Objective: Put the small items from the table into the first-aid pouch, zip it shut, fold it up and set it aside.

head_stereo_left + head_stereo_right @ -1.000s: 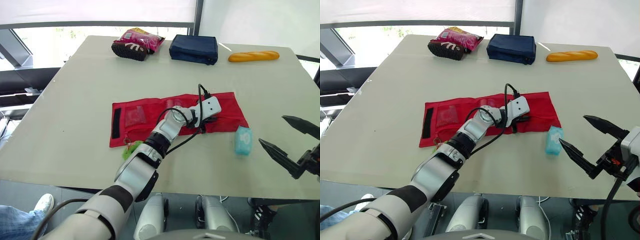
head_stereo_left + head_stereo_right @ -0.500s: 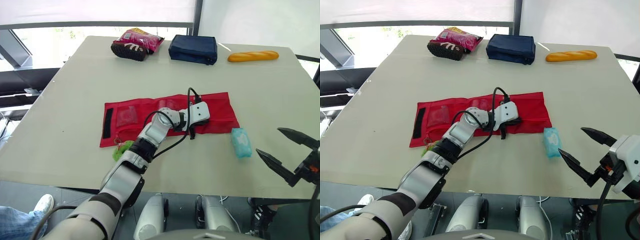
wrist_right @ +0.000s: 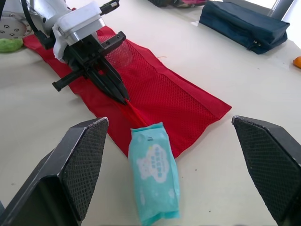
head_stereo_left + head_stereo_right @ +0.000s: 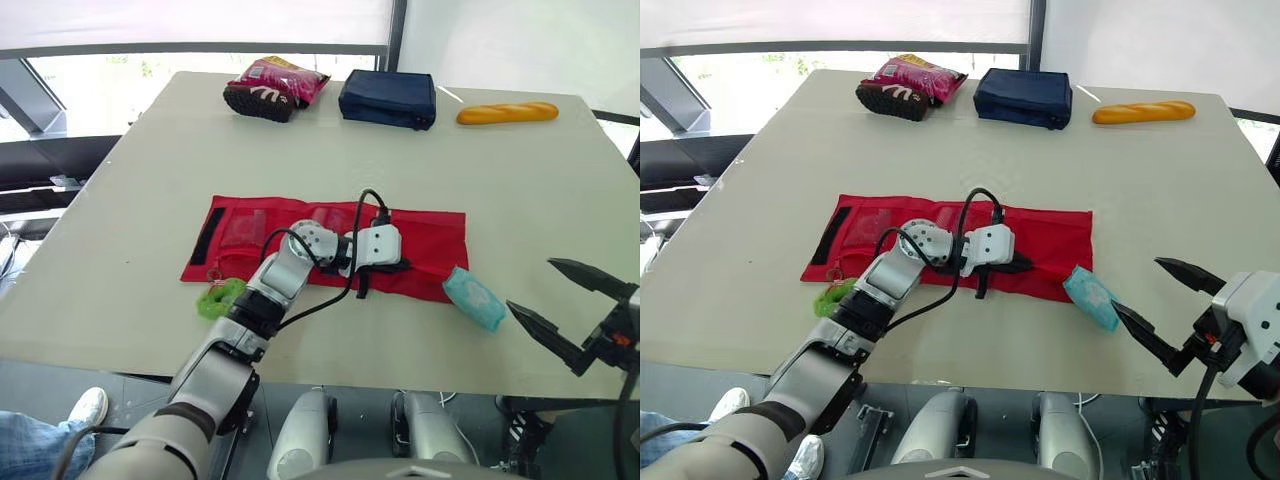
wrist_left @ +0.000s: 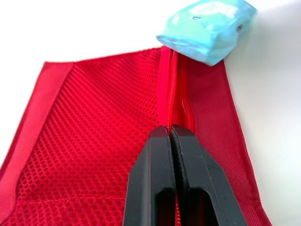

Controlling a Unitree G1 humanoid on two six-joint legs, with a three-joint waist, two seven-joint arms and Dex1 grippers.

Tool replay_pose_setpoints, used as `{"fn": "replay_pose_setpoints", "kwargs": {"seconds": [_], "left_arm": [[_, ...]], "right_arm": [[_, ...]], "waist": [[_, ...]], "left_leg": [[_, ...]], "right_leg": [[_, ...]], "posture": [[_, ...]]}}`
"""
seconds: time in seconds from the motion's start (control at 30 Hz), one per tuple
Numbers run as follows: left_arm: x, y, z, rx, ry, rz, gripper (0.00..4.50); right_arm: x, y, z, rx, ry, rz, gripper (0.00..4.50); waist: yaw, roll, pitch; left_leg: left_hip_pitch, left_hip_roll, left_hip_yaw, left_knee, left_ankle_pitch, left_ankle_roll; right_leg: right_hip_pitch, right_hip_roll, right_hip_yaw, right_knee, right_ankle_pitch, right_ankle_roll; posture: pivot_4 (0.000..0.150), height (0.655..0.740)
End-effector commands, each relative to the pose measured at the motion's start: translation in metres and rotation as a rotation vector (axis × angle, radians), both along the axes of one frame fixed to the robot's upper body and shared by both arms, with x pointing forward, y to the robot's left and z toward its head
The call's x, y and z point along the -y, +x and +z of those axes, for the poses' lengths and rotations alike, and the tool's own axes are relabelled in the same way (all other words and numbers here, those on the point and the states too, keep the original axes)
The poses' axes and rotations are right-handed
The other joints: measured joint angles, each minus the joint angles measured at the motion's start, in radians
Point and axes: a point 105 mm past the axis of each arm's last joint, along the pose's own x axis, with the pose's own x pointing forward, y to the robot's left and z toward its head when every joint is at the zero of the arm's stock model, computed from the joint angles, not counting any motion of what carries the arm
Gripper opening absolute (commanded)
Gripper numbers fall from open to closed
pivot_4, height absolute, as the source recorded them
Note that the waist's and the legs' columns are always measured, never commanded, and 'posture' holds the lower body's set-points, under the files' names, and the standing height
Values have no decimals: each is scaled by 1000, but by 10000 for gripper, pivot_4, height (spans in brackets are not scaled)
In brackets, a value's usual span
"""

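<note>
The left claw [image 5: 170,129] is clenched, its two black fingers [image 5: 157,155] pressed flat together with the tips down on the zipper [image 5: 175,89] of the red first-aid pouch [image 4: 430,240]. I cannot tell whether a slider is pinched between them. The claw lies low and nearly level, pointing toward the robot's right along the pouch's near edge. Behind it the white wrist block sits over the middle of the pouch. The wrist is bent sharply, so the forearm runs back diagonally to the near left edge of the surface [image 4: 150,200]. A black cable loops above the wrist.

The pouch lies unfolded and flat, mesh side up, stretched left to right across the middle of the surface. A teal pack of wipes [image 4: 474,298] lies partly on it at its right near corner, overlapping the edge where the zipper ends. A small green item [image 4: 220,298] lies on the surface just beside the pouch's left near corner, next to the left forearm.

The right claw [image 4: 530,284] is released, fingers spread wide. It hangs over the near right part of the surface, with its tips aimed toward the wipes and apart from them.

Along the far edge sit a pink snack bag [image 4: 285,78], a navy case [image 4: 387,97] and a baguette [image 4: 507,112].
</note>
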Motion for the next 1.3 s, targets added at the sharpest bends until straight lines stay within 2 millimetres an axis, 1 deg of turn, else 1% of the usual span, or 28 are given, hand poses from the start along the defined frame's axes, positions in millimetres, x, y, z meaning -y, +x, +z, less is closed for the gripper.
{"fn": "replay_pose_setpoints", "kwargs": {"seconds": [0.03, 0.1, 0.17, 0.27, 0.3, 0.4, 0.5, 0.6, 0.67, 0.77, 0.8, 0.83, 0.87, 0.9, 0.93, 0.97, 1.0, 1.03, 1.07, 1.1, 1.13, 1.23, 1.27, 1.3], "left_arm": [[6, -4, 11, 31, -35, -35, 331], [6, -3, 10, 30, -36, -25, 331], [6, -2, 9, 29, -36, -17, 331], [6, -2, 8, 29, -36, -13, 331], [6, -1, 8, 30, -36, -12, 331], [7, -1, 8, 32, -36, -10, 331], [7, 0, 8, 34, -38, -7, 331], [7, 0, 9, 37, -40, -4, 331], [7, 0, 10, 39, -42, 1, 331], [6, 2, 11, 43, -44, 8, 331], [6, 2, 11, 43, -45, 10, 0], [6, 2, 11, 44, -46, 11, 0], [5, 2, 11, 43, -47, 11, 0], [6, 1, 11, 43, -48, 11, 0], [6, 1, 11, 43, -49, 10, 0], [6, 1, 11, 42, -50, 9, 0], [7, 1, 11, 42, -51, 8, 0], [7, 1, 11, 41, -52, 9, 0], [7, 1, 11, 40, -53, 9, 0], [7, 1, 11, 38, -53, 8, 0], [7, 1, 11, 36, -54, 7, 0], [8, 1, 11, 34, -56, 6, 0], [8, 1, 11, 34, -59, 7, 0], [8, 2, 12, 31, -63, 9, 0]], "right_arm": [[-7, -2, -5, -24, -26, 10, 45000], [-9, -1, -21, -72, -23, -3, 45000], [-11, -1, -32, -98, -36, 1, 45000], [-8, 5, -54, -153, -140, 24, 45000], [-6, 9, -58, -156, -165, 30, 45000], [0, 24, -61, -136, -174, 22, 45000], [5, 35, -75, -167, -215, 42, 45000], [3, 38, -85, -207, -214, 76, 45000], [-1, 39, -89, -231, -197, 101, 45000], [-2, 47, -88, -220, -177, 84, 45000], [-2, 48, -87, -216, -176, 82, 39561], [-2, 48, -86, -214, -176, 82, 35523], [-2, 48, -85, -211, -176, 77, 29390], [-1, 47, -84, -208, -174, 72, 26799], [0, 47, -84, -209, -171, 63, 20542], [1, 46, -84, -211, -171, 58, 17484], [2, 46, -84, -215, -174, 56, 10991], [3, 45, -84, -215, -183, 54, 9459], [3, 44, -84, -214, -191, 53, 4866], [3, 43, -83, -213, -192, 50, 3908], [4, 42, -80, -208, -187, 42, 1683], [7, 35, -69, -204, -166, 24, 1683], [8, 31, -65, -208, -156, 21, 1683], [11, 22, -58, -221, -141, 17, 1683]], "waist": [[0, 0, 0], [0, 0, 0], [-1, 0, 0], [-1, 0, 0], [-1, 0, 0], [-1, 0, 0], [-1, 1, 0], [0, 0, 0], [0, 0, 0], [-2, 1, 0], [-1, 1, 0], [-1, 1, 0], [-1, 1, 0], [-1, 1, 0], [-1, 1, 0], [-1, 1, 0], [-1, 1, 0], [-1, 1, 0], [-1, 1, 0], [-1, 1, 0], [-1, 1, 0], [0, 1, 0], [0, 1, 0], [0, 1, 0]], "left_leg": [[0, 0, 0, 0, 0, 0], [0, 0, 0, 0, 0, 0], [0, 0, 0, 0, 0, 0], [0, 0, 0, 0, 0, 0], [0, 0, 1, 0, 0, 0], [1, -1, 1, 0, 0, 0], [1, -1, 1, 0, 0, 0], [0, -1, 0, 0, 0, 0], [0, -1, 0, 0, 0, 0], [1, -1, 1, 0, 0, 0], [1, -1, 1, 0, 0, 0], [1, -1, 0, 0, 0, 0], [1, -1, 0, 0, 0, 0], [1, -1, 0, 0, 0, 0], [1, -1, 0, 0, 0, 0], [1, -1, 0, 0, 0, 0], [1, -1, 0, 0, 0, 0], [1, -1, 0, 0, 0, 0], [1, -1, 0, 0, 0, 0], [1, -1, 0, 0, 0, 0], [1, -1, 0, 0, 0, 0], [1, -1, 0, 0, 0, 0], [1, -1, 1, 0, 0, 0], [1, -1, 1, 0, 0, 0]], "right_leg": [[0, 0, 0, 0, 0, 0], [0, 0, 0, 0, 0, 0], [0, 0, 0, 0, 0, 0], [0, 0, 0, 0, 0, 0], [0, 0, 0, 0, 0, 1], [0, 0, 0, 0, -2, 3], [0, 0, 1, 0, -2, 3], [0, 0, 0, 0, 0, 0], [0, 0, 0, 0, 0, 0], [0, 0, 1, 0, 0, 0], [0, 0, 1, 0, 0, 0], [0, 0, 1, 1, 0, 0], [0, 0, 1, 1, 0, 0], [0, 0, 1, 1, 0, 0], [0, 0, 1, 0, 0, 0], [0, 0, 1, 0, 0, 0], [0, 0, 1, 0, 0, 0], [0, 0, 1, 0, 0, 0], [0, 0, 1, 0, 0, 0], [0, 0, 1, 1, 0, 0], [0, 0, 1, 1, 0, 0], [0, 0, 0, 0, 0, 0], [0, 0, 1, 0, 0, 0], [0, 0, 1, 0, 0, 0]], "posture": [[1500, 7164], [1500, 7164], [1500, 7164], [1500, 7164], [1500, 7164], [1500, 7164], [1500, 7164], [1500, 7164], [1500, 7164], [1500, 7164], [1500, 7164], [1500, 7164], [1500, 7164], [1500, 7164], [1500, 7164], [1500, 7164], [1500, 7164], [1500, 7164], [1500, 7164], [1500, 7164], [1500, 7164], [1500, 7164], [1500, 7164], [1500, 7164]]}}
